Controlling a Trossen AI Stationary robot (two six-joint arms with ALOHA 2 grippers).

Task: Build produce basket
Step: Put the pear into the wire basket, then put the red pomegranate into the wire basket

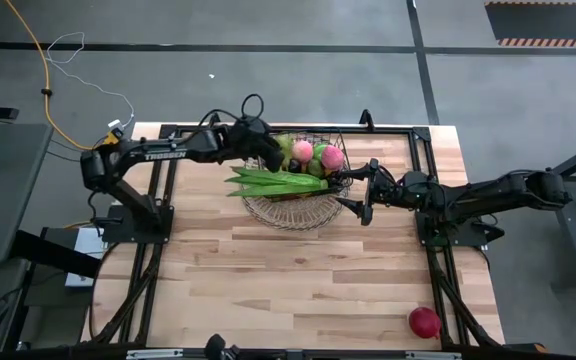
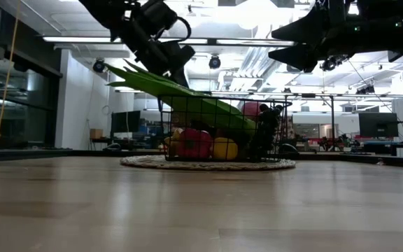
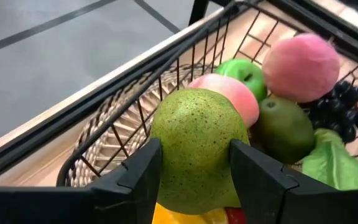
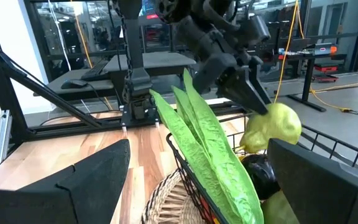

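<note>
The wire-mesh basket (image 1: 298, 205) stands on a woven mat at the table's far middle. It holds long green pods (image 1: 273, 182), pink pieces (image 3: 300, 65), a green apple (image 3: 248, 74) and dark grapes (image 3: 347, 112). My left gripper (image 3: 194, 165) hangs over the basket's far left corner, shut on a speckled green pear (image 3: 197, 146), which also shows in the right wrist view (image 4: 277, 127). My right gripper (image 1: 366, 190) waits open and level just right of the basket. A red apple (image 1: 424, 321) lies on the table near the front right corner. My left gripper pinches the pear between its two fingers, one on each of the pear's sides (image 3: 166, 155) at its wide part. The fingers (image 4: 247, 93) slant down from the table's left. The pear is lifted clear, above the fruit in the basket.
The pods stick out over the basket's left rim (image 2: 135, 77). Dark frame rails (image 1: 168, 200) run along the table's left, right and far sides. Bare wood (image 1: 298, 290) stretches from the basket to the near edge.
</note>
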